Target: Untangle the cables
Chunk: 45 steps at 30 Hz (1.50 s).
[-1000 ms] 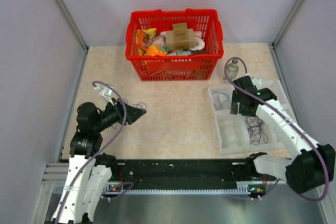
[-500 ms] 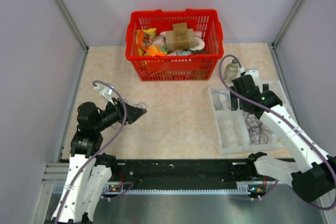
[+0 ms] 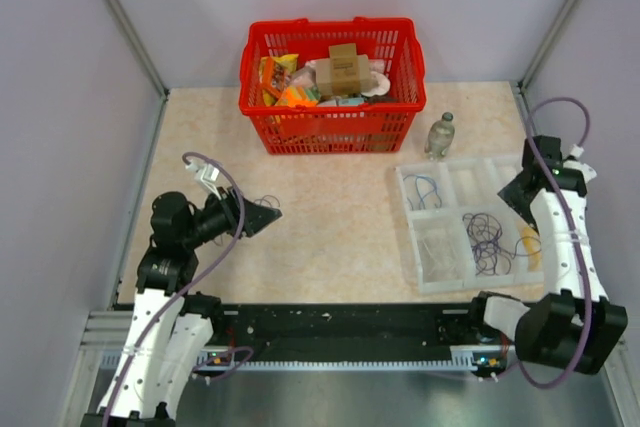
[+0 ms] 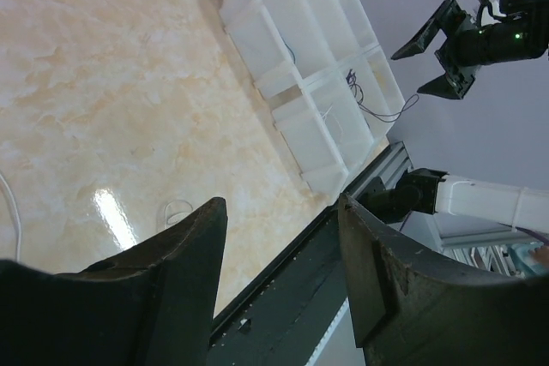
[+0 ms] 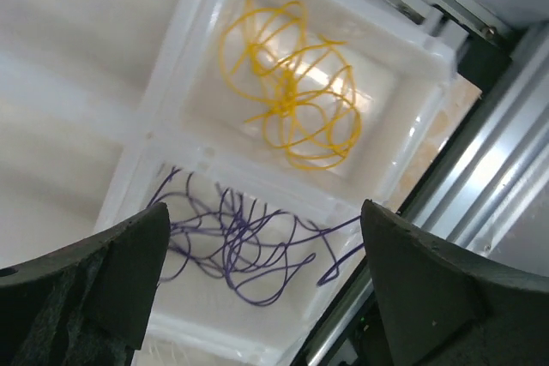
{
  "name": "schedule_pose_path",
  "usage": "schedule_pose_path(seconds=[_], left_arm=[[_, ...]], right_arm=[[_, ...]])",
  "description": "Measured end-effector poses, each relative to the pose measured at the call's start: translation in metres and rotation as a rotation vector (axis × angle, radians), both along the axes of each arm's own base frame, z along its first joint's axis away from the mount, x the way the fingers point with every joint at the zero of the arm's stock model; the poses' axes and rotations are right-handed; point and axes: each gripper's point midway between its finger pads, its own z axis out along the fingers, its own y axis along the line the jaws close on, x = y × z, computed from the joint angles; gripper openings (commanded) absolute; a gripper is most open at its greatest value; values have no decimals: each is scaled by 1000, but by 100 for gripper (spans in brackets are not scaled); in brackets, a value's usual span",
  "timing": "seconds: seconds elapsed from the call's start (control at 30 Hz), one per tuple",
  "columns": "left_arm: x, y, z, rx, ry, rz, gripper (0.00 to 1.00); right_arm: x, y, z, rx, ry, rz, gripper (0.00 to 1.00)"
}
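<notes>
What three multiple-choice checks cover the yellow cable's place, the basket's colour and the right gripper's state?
1. Where is the yellow cable? A on the bare table; B in a tray compartment; C hanging in the air.
2. What colour is the basket? A red; B blue; C green.
3. How is the right gripper? A open, empty; B shut on a cable; C shut, empty.
B: the right wrist view shows it coiled within white walls. A: its mesh is red. A: its fingers stand wide apart, nothing between.
</notes>
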Motion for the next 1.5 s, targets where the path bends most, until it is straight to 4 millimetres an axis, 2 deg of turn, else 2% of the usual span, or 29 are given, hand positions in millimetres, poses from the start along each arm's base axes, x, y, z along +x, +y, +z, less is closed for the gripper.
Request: schedule_pose_path(seconds=[0.07, 0.13, 0.27, 0.37, 0.47, 0.53, 0.67, 0.83, 0.93, 1.03, 1.13, 1.2, 1.27, 1.3, 1.4, 1.43, 1.47, 1.5], left_arm=[[1, -1, -5, 7, 24, -7, 59], [3, -1, -12, 22, 53, -11, 58], [4, 0, -18, 42, 89, -17, 58], [5, 0, -19, 45, 99, -14, 58], [5, 0, -20, 46, 101, -11, 58], [5, 1, -19, 46, 100, -9, 58], [5, 1, -19, 48, 95, -3, 58], [5, 2, -19, 52, 91, 4, 57], [8, 5, -21, 65, 89, 27, 59], [13, 14, -32, 106, 118, 86, 61], [16, 24, -47, 148, 176, 158, 64], [20, 32, -56, 175, 211, 216, 66], [25, 46, -68, 207, 266, 311, 67], [27, 53, -74, 224, 296, 363, 66], [31, 76, -94, 280, 401, 516, 66], [31, 83, -99, 297, 436, 561, 65], [32, 89, -103, 310, 464, 599, 64], [33, 94, -108, 322, 491, 631, 63]], right_arm=[[-8, -20, -11, -5, 34, -127, 87], [-15, -30, -20, -25, 67, -189, 80], [-21, -32, -31, -40, 90, -200, 77], [-17, -34, -32, -48, 75, -174, 65], [-13, -26, -33, -13, 46, -132, 55], [-12, -16, -35, 38, 23, -94, 52], [-14, 20, -46, 194, -31, 4, 37], [-19, 74, -65, 377, -55, 160, 39], [-10, 89, -65, 392, -38, 262, 49], [7, 92, -49, 352, -51, 352, 58], [28, 94, -20, 283, -124, 447, 64], [38, 104, -5, 254, -157, 531, 73], [45, 133, 7, 217, -155, 685, 78], [46, 159, 12, 205, -148, 802, 78], [36, 261, 23, 228, -153, 1192, 78], [31, 284, 23, 238, -154, 1275, 78], [21, 316, 21, 252, -151, 1383, 78], [15, 338, 18, 267, -150, 1451, 77]])
